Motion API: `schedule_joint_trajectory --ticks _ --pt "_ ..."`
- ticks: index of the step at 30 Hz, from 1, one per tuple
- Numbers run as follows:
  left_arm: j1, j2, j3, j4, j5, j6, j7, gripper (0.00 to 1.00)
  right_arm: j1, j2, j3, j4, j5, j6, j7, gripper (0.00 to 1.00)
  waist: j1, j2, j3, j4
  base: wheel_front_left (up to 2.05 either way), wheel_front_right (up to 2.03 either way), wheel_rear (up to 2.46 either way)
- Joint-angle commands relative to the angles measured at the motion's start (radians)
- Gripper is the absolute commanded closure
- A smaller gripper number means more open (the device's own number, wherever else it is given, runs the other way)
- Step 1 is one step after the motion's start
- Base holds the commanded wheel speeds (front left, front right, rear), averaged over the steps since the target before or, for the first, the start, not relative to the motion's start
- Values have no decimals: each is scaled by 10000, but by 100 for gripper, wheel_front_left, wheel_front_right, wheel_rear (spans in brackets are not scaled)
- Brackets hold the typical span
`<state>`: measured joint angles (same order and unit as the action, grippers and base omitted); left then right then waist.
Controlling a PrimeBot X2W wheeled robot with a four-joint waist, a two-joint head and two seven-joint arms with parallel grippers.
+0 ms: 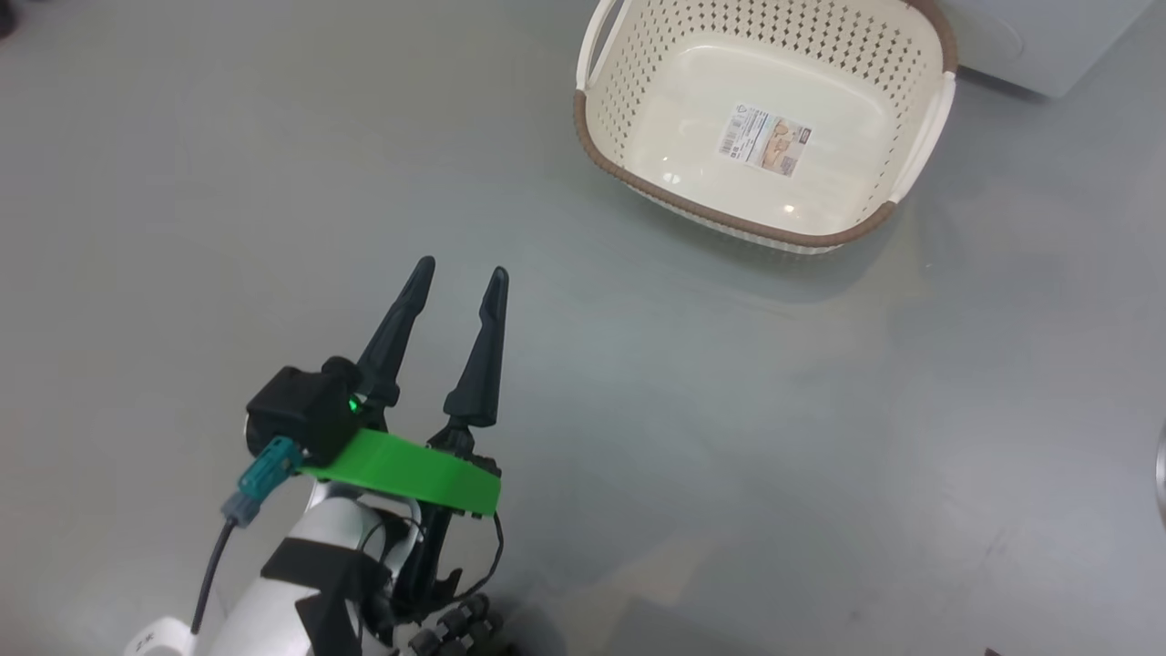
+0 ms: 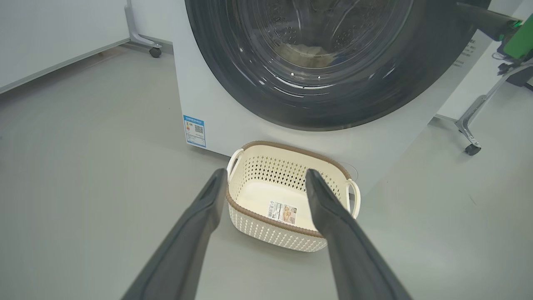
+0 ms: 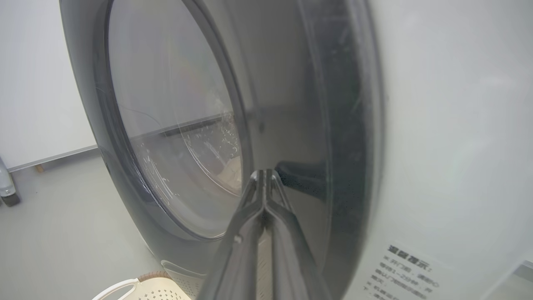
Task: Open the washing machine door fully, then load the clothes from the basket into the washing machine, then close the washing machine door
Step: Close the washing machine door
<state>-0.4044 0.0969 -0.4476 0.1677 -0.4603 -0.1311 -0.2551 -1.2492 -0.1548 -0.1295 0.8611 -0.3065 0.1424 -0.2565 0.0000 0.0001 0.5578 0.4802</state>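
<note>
basket [image 1: 774, 36] empty on floor, upper right of head view; clothes [image 2: 306, 52] behind washing machine door [image 3: 283, 83] glass; right fingers [image 3: 250, 233] pressed together at its rim, likely pushing shut; left fingers [image 1: 478, 364] spread, idle

bare floor [image 1: 729, 410] around basket [image 1: 638, 73], door [image 2: 233, 75] over drum [image 2: 345, 37]

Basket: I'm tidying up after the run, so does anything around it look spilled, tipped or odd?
Nothing stands out. The basket sits upright on the floor, holding just its sticker; pale clothes show behind the glass of the washing machine door.
</note>
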Motion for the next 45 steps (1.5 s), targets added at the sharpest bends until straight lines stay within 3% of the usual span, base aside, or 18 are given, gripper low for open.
schedule_joint_trajectory --ticks 1,6,12,20,45 --pt "11 330 486 -202 -6 4 -67 0 37 252 169 -455 147 -117 -53 100 0 -1 -263 -201 0 0 0" --pt "137 523 629 -155 106 4 -67 0 967 431 830 -656 702 -117 -53 100 0 -1 -915 -681 0 0 0" --pt "432 769 887 -127 273 4 -67 0 2377 689 1323 -1301 2384 -117 -53 100 0 -1 -1883 -1426 0 0 0" --pt "1000 734 1552 14 423 4 -67 0 4627 682 1734 -2703 2989 -117 -53 100 0 -1 -2975 -2418 0 0 0" --pt "2085 661 2486 90 966 4 -67 0 9664 1039 188 -5886 4514 -117 -53 100 0 -1 -4714 -3721 0 0 0"
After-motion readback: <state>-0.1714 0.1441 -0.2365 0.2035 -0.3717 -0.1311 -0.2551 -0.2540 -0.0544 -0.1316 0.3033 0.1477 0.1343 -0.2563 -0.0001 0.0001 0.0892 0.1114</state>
